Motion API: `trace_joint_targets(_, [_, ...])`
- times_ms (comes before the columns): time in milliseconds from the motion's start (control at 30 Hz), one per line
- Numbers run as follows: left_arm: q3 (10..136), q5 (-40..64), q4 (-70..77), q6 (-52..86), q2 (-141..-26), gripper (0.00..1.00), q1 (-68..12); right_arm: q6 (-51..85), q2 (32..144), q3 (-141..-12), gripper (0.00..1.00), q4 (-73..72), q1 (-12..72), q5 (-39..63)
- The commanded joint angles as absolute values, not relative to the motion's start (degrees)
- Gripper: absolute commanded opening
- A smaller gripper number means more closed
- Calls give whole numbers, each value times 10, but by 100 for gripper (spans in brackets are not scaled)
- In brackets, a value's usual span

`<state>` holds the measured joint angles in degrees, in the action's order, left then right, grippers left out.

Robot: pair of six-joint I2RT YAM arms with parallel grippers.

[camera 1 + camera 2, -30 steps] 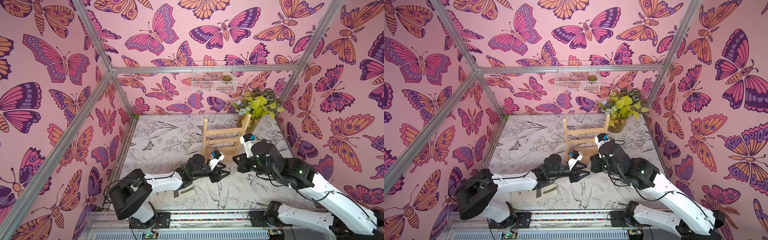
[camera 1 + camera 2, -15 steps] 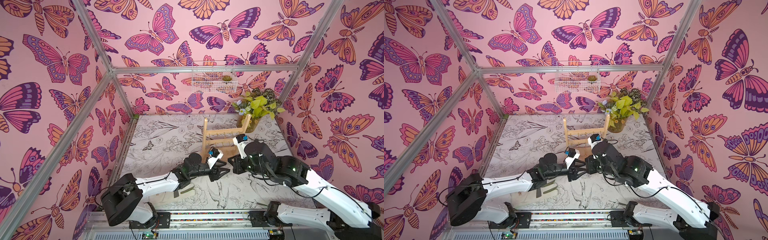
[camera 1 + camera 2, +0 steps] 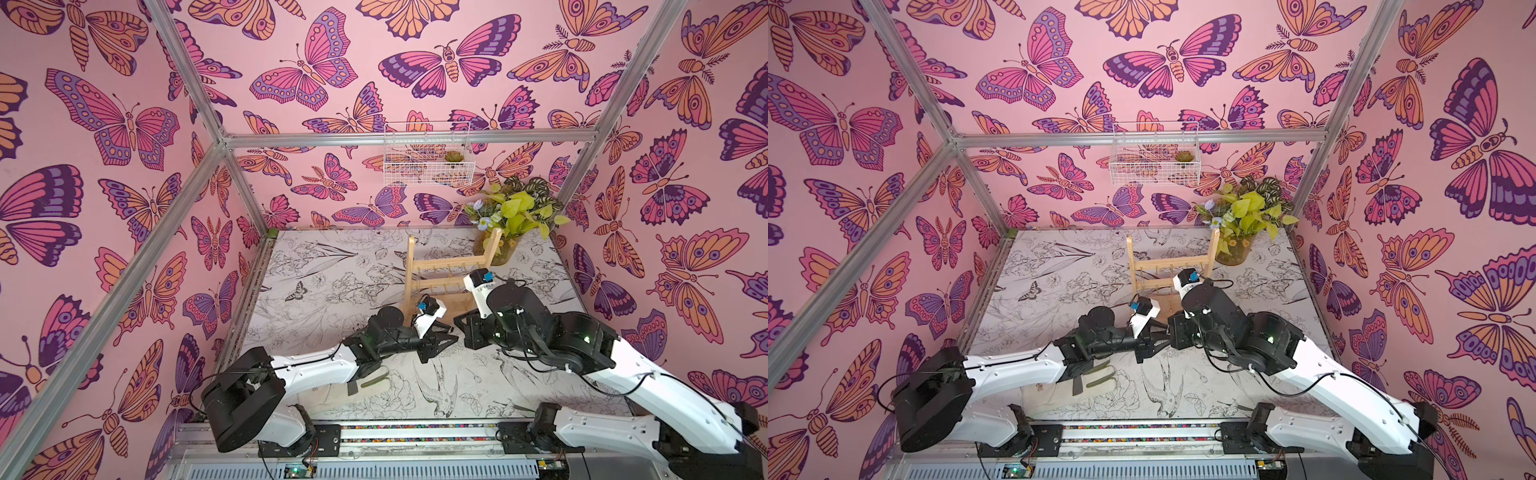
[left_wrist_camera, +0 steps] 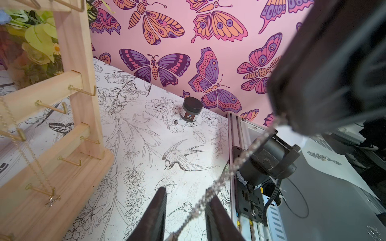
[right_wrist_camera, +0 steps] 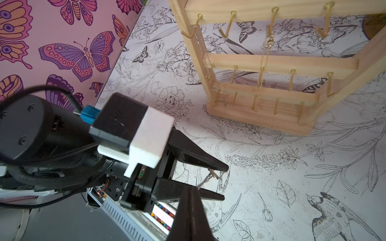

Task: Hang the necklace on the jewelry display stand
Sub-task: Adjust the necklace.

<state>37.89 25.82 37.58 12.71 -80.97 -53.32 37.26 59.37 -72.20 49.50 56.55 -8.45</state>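
While the right gripper [image 5: 189, 196] is clamped shut on one end of the necklace [image 5: 205, 179], the left gripper [image 4: 186, 194] sits partly open. The chain runs through the gap between its fingers [image 4: 156, 208], close to one finger; can't tell if it touches. In the left wrist view the silver chain is pulled fairly straight between the two grippers, clear of the worktop [image 3: 332, 291]. Both top views show the grippers tip to tip, just in front of the jewelry display stand [image 3: 449, 266] and well above the worktop. Necklace is not yet on a hook. Stand is upright toward the back of the worktop, just beside the potted plant [image 3: 515, 212]. Two other thin chains hang on it. A gold chain [image 5: 263, 62] hangs from a top-bar hook near the middle. A finer chain [image 5: 201, 48] hangs from the end hook by an upright. Small dark jar [image 4: 191, 109] sits on the worktop by the wall.
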Motion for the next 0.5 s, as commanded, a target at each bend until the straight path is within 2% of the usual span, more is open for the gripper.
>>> trace_joint_targets(0, [370,240,369,124,-791,37,-536,371,594,-737,0,500,571,-102])
trace_joint_targets(67, [367,233,367,122,-787,37,-535,371,595,-737,0,500,570,-100])
trace_joint_targets(233, [370,246,368,120,-786,29,-535,371,595,-735,0,499,571,-103])
trace_joint_targets(467, [375,251,367,121,-794,28,-535,371,596,-733,0,492,570,-94])
